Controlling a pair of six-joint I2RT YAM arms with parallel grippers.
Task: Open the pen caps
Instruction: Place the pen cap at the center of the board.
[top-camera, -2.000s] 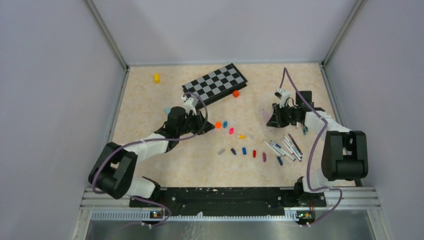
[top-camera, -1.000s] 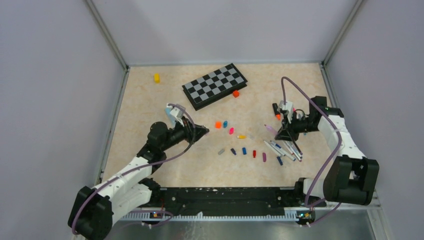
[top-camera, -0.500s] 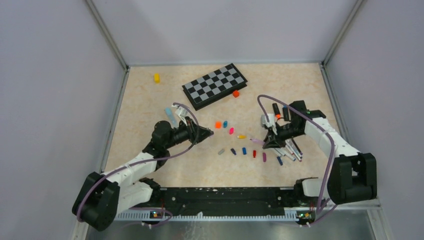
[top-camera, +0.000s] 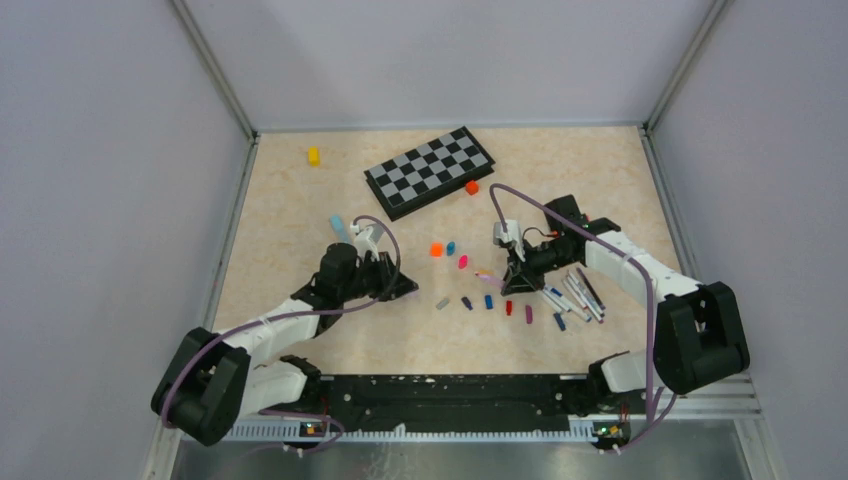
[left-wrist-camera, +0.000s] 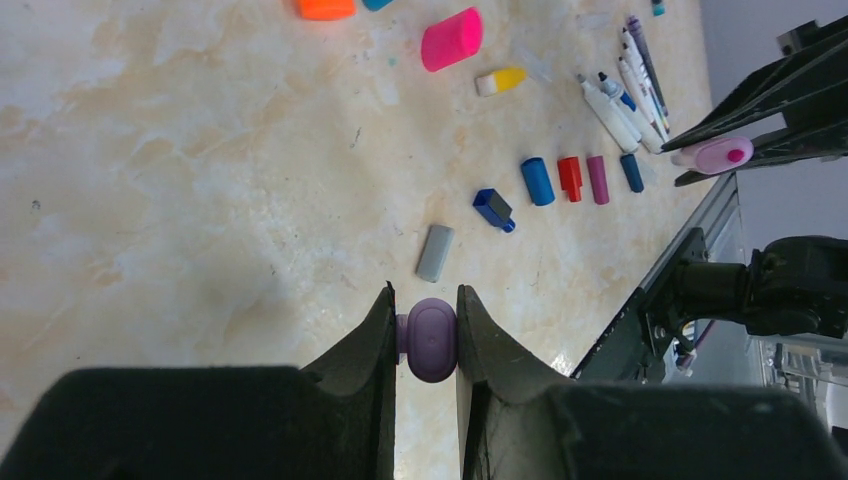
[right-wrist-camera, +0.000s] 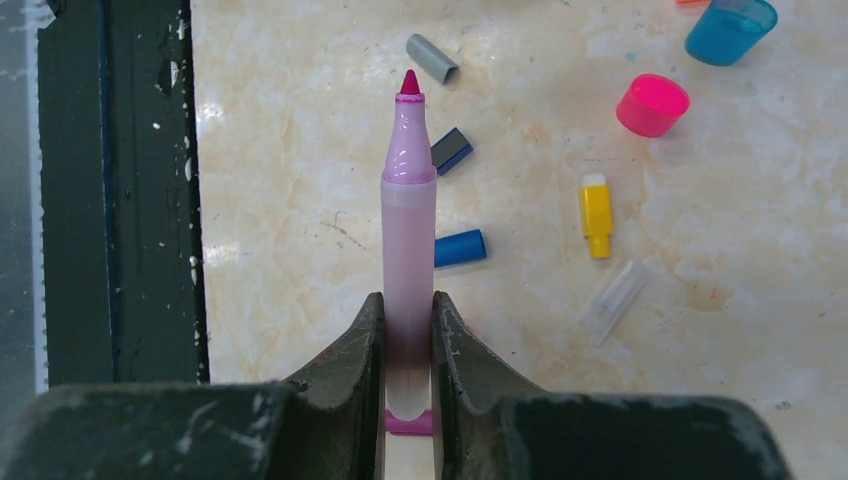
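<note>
My left gripper (left-wrist-camera: 427, 297) pinches a small purple cap (left-wrist-camera: 432, 342), light and probably slippery; my right gripper (right-wrist-camera: 407, 302) clamps the uncapped pen (right-wrist-camera: 408, 215) around its stiff barrel.

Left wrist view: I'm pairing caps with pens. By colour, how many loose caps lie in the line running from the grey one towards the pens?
grey cap: 1
dark blue caps: 2
blue cap: 1
red cap: 1
purple cap: 1
Total: 6

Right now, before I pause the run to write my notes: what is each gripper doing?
Left gripper: closed on a purple cap.
Right gripper: closed on an uncapped pink marker.
</note>
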